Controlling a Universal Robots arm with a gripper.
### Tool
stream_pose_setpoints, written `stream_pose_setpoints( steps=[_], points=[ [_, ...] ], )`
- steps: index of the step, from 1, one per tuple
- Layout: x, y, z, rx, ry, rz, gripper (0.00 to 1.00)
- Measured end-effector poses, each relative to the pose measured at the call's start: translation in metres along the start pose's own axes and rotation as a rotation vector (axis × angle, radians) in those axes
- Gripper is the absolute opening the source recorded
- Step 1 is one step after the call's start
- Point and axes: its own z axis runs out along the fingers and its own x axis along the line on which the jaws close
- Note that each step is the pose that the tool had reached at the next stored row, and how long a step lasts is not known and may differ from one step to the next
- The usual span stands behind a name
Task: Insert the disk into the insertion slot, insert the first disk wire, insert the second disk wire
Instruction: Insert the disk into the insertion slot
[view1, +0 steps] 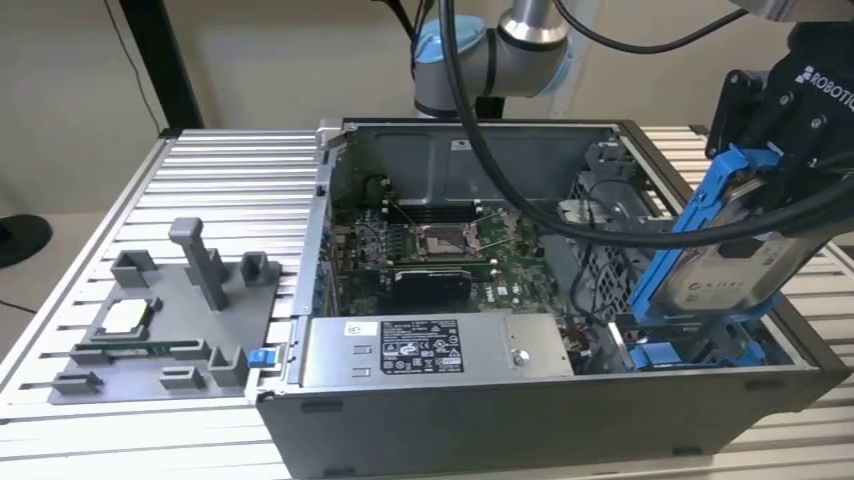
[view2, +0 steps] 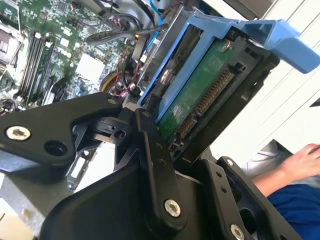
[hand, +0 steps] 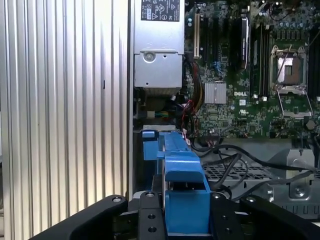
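Observation:
My gripper (view1: 771, 175) is shut on the disk (view1: 727, 265), a silver drive with a white label in a bright blue carrier (view1: 707, 200). The disk is held steeply tilted over the open computer case's corner at the exterior view's right. Its lower end is right at the insertion slot (view1: 687, 352), the bay with blue rails; I cannot tell if it touches. In the second wrist view the disk's green circuit board (view2: 200, 95) and connector face up between the black fingers (view2: 150, 145). In the first wrist view the carrier (hand: 182, 192) sits between the fingers, above the slot's blue rail (hand: 149, 148).
The grey power-supply box (view1: 427, 350) lies beside the slot. The motherboard (view1: 441, 250) fills the case floor, and black cables (hand: 240, 160) run over the metal cage. A grey fixture (view1: 174, 320) sits on the slatted table at the exterior view's left. A person's hand (view2: 302, 162) is nearby.

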Motion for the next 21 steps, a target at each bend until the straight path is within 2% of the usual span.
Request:
stream_pose_setpoints(
  steps=[10, 21],
  points=[
    [0.0003, -0.0031, 0.0102, -0.0001, -0.0002, 0.0, 0.0],
    [0.0007, -0.0049, 0.0274, -0.0001, -0.0013, 0.0, 0.0]
  ],
)
